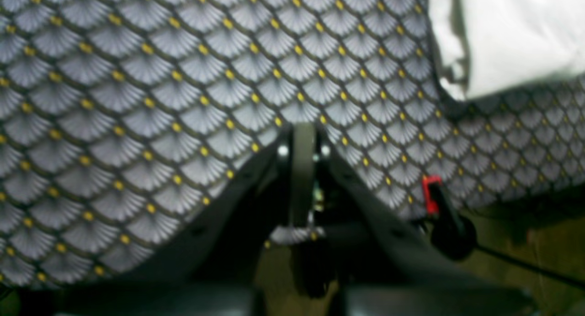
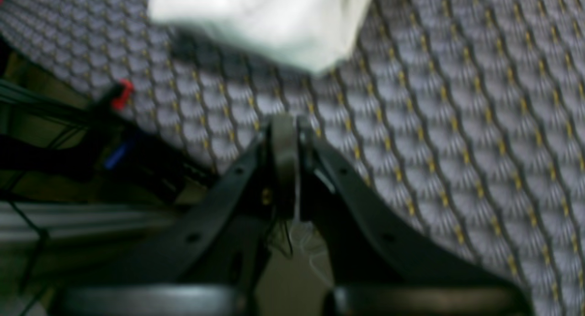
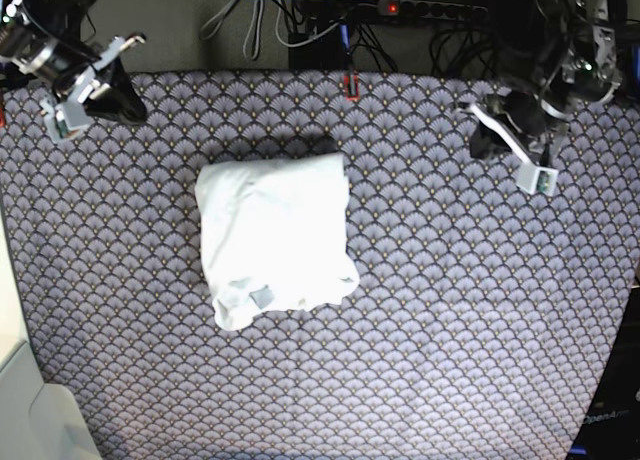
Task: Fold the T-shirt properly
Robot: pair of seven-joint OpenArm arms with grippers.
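Overall, one T-shirt (image 3: 275,235), two grippers and one red-tipped clamp (image 3: 350,86) near the cloth can be counted in the base view. The T-shirt is laid, already folded into a compact, rough rectangle, on the patterned tabletop (image 3: 450,350), between the two arms but nearer the right one. Its long axis is run from the robot's side toward the opposite edge, slightly tilted; which end is the collar cannot be told. The left gripper (image 1: 304,138) and right gripper (image 2: 285,129) are both closed, with nothing held, apart from the cloth.
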